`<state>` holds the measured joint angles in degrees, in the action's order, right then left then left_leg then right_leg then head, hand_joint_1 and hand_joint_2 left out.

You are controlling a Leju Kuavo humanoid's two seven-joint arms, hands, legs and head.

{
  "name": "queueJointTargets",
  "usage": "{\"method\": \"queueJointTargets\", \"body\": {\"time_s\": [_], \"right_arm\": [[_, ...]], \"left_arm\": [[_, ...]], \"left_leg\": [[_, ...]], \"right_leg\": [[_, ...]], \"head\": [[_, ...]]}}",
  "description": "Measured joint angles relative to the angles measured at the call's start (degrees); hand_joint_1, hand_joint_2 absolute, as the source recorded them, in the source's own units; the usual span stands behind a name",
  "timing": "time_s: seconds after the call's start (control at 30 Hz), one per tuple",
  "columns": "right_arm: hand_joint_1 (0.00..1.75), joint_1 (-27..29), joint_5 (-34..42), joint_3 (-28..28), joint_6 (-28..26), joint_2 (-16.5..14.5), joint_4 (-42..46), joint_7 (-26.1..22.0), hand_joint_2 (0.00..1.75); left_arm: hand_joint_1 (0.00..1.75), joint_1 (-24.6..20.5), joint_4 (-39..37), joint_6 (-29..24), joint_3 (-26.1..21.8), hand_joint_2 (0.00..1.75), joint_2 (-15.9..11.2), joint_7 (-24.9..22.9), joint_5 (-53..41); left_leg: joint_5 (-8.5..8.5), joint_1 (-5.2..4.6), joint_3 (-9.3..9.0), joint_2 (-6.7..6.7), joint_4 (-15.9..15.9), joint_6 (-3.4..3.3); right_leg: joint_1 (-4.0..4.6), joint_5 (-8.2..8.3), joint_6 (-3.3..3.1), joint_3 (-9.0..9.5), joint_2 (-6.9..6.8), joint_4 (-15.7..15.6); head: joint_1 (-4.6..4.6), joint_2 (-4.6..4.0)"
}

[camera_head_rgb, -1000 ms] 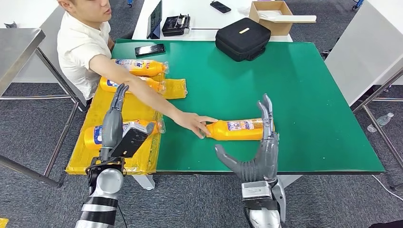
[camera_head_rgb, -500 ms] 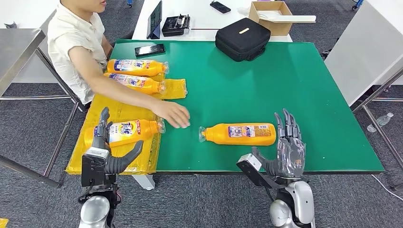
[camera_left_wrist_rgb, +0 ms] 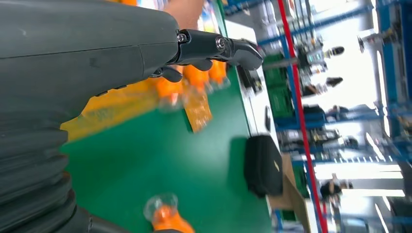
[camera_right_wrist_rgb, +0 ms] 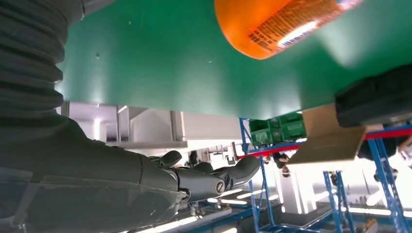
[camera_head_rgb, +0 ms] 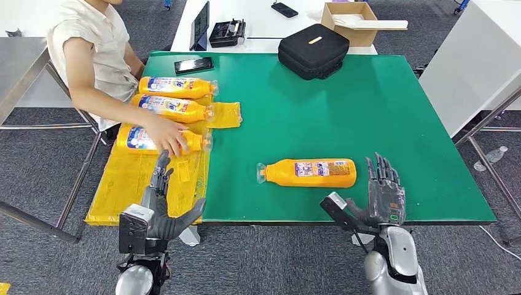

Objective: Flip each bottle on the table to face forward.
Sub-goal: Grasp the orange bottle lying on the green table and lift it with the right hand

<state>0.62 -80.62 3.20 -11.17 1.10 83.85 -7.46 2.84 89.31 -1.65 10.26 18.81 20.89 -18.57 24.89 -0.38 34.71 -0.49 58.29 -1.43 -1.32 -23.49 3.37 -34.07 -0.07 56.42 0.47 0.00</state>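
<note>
1. Orange plastic bottle (camera_head_rgb: 307,173) lies on its side on the green table (camera_head_rgb: 344,110), cap at 9 o'clock, small-print label up, unreadable.
2. Left hand (camera_head_rgb: 161,212) and right hand (camera_head_rgb: 378,201) hang spread, empty.

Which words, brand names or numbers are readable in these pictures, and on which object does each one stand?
None can be read with confidence.
Lone bottle on the green table: white label with fine print, too small.
Three bottles on the yellow sheet, namely the far bottle, middle bottle and near bottle under the person's hand: blue and white labels, too small.
Black bag: yellow mark, unreadable.
</note>
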Motion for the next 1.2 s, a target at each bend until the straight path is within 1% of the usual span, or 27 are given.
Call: {"method": "queueJointTargets", "body": {"time_s": [0.13,0.33,0.43,0.67,1.0,1.2], "right_arm": [[0.0,-2.6,-0.6,0.0,0.1,1.4,-3.8,0.1,1.75],[0.0,-5.6,-1.4,-0.5,1.9,2.0,-8.1,0.1,1.75],[0.0,-7.7,-1.3,-1.6,3.0,2.1,-10.5,0.3,1.75],[0.0,-11.6,-1.1,-4.3,3.7,2.2,-15.2,0.6,1.75],[0.0,-16.7,3.3,-7.7,5.0,2.2,-23.2,-1.0,1.75],[0.0,-20.8,3.5,-10.2,7.5,2.7,-30.1,0.3,1.75]], "left_arm": [[0.0,-0.3,-0.5,0.5,1.5,1.75,-0.2,0.1,0.1],[0.0,-0.4,-0.6,1.1,2.4,1.75,-0.3,0.5,-0.1],[0.0,-0.4,-0.6,1.2,2.6,1.75,-0.4,0.6,0.2],[0.0,-0.4,-0.6,1.0,2.6,1.75,-0.4,0.1,0.4],[0.0,-0.5,-0.7,-0.2,2.6,1.75,-0.4,-1.7,-1.0],[0.0,-0.7,-1.2,-0.2,2.7,1.75,-0.4,-2.5,-1.1]], "left_leg": [[0.0,-0.01,-0.01,-0.01,0.0,0.0],[0.0,0.03,0.0,0.01,0.0,0.0],[0.0,0.03,0.01,0.0,0.0,0.0],[-0.02,0.02,0.01,-0.01,0.0,0.0],[-0.02,0.02,0.01,0.0,0.0,0.0],[-0.04,0.02,0.0,-0.02,0.0,-0.02]], "right_leg": [[-0.01,0.01,0.02,0.0,0.0,0.0],[0.02,0.0,0.01,-0.02,0.01,0.0],[0.02,0.0,0.01,-0.01,0.0,0.0],[0.01,0.01,0.01,0.01,0.0,0.0],[0.02,0.01,0.01,-0.01,0.01,0.0],[0.01,0.01,0.02,0.0,-0.01,0.0]], "head": [[-0.02,0.0],[-0.03,0.0],[-0.02,0.0],[-0.01,0.0],[-0.02,0.0],[-0.02,0.0]]}}
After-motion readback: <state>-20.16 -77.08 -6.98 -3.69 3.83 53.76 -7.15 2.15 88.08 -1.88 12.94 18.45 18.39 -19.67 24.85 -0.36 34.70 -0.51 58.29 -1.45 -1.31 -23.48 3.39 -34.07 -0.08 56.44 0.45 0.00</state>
